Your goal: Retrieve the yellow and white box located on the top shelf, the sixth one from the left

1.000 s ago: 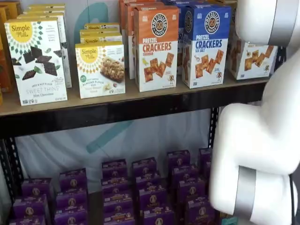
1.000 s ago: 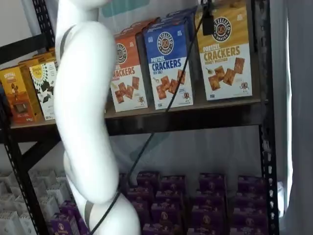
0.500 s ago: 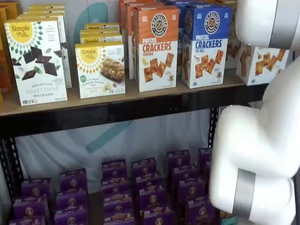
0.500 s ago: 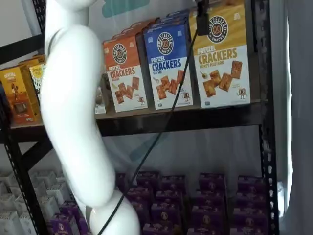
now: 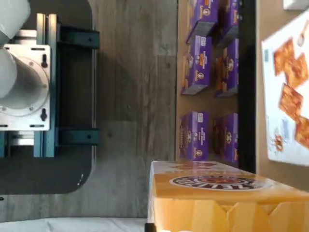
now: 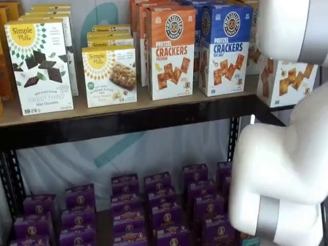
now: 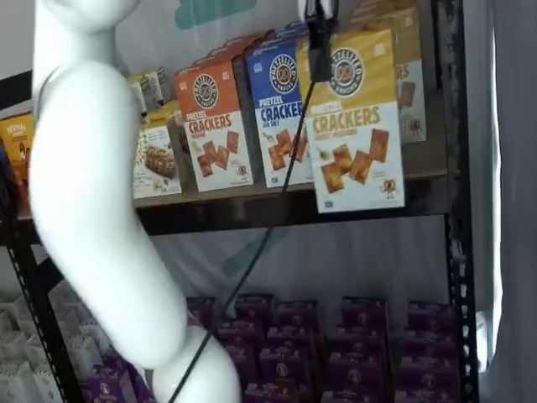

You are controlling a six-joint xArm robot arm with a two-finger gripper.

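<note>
Yellow and white box (image 7: pixel 357 117): hung in front of the top shelf (image 7: pixel 294 206), its lower edge past the shelf lip, clear of the blue box (image 7: pixel 281 113). Gripper (image 7: pixel 319 38): fingers closed on its top edge, gripped there seemingly so it hung upright.

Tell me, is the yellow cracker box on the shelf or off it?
Off: the yellow cracker box hangs from the hand, its bottom below the shelf edge.
</note>
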